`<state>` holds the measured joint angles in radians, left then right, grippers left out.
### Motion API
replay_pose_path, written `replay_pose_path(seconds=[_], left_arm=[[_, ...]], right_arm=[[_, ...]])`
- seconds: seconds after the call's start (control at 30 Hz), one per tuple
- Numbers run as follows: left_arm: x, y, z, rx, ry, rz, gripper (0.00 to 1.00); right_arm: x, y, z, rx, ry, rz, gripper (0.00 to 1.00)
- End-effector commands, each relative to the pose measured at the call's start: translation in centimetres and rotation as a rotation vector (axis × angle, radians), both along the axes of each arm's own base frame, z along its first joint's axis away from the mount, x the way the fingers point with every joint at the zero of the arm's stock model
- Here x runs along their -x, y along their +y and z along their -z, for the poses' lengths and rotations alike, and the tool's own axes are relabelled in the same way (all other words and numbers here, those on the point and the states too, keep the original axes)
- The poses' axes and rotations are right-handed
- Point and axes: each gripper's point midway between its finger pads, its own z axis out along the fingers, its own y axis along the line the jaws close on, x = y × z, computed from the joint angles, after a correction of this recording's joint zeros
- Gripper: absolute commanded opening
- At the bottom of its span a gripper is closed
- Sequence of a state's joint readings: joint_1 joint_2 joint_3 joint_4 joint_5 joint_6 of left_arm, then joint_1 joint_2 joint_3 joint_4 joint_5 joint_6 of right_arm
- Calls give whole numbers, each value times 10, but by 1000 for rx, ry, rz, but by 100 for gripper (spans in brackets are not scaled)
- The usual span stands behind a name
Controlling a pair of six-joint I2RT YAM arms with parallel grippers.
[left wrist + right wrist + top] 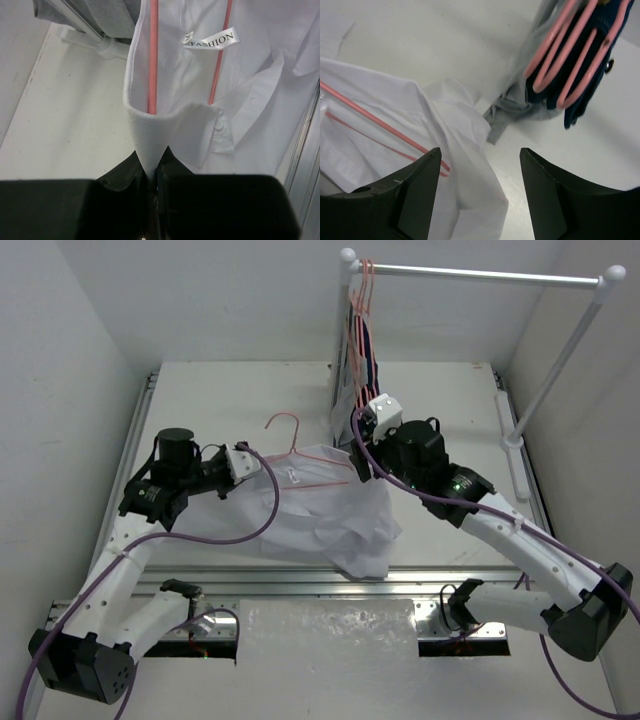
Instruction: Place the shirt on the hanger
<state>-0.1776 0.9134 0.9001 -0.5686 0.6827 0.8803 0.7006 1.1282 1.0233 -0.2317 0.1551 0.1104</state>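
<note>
clamped on the collar, the left hand holds the shirt up above the bench so the hanger, its wire apparently inside the neck, can seat there, while the right hand hovers released and empty over the fabric beside it.

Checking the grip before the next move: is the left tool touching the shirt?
Touching. The left wrist view shows the left tool shut on the collar of the shirt, with the white fabric pinched between its dark jaws.
</note>
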Motion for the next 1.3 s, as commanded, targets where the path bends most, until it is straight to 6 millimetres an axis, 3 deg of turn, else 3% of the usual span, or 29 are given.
replay_pose_path(seconds=[0.0,0.07,0.27,0.4,0.47,0.63,0.77,0.9,1.1,1.13,1.17,1.2,1.23,1.27], left_arm=[[-3,-4,-18,26,-57,8,0],[-3,-4,-19,29,-59,4,0],[-6,-4,-23,43,-64,-15,0],[-7,-4,-24,50,-62,-24,0],[-9,-3,-26,60,-62,-42,0],[-29,9,-22,79,-35,-181,0],[-30,8,-16,85,-21,-183,0],[-32,5,-20,111,-28,-183,0],[-32,3,-28,144,-48,-183,0],[-28,1,-31,142,-69,-155,0],[-24,-1,-32,141,-81,-133,0],[-20,-2,-30,138,-90,-115,0],[-13,-5,-32,129,-108,-77,0],[-11,-5,-31,122,-104,-66,0]], right_arm=[[0,-15,13,5,46,95,64],[2,-14,17,9,60,87,60],[16,-3,27,-32,122,22,34],[17,2,30,-40,131,-4,1],[21,8,32,-44,140,-48,0],[43,47,1,-152,51,-239,0],[60,77,-19,-156,-63,-356,0],[67,101,-8,-130,-39,-421,0],[71,114,-3,-149,-14,-458,0],[71,115,-5,-151,-25,-462,2],[71,113,-4,-133,-38,-471,13],[74,112,-6,-122,-51,-488,28],[77,106,-14,-109,-99,-511,56],[81,103,-19,-107,-126,-523,65]])
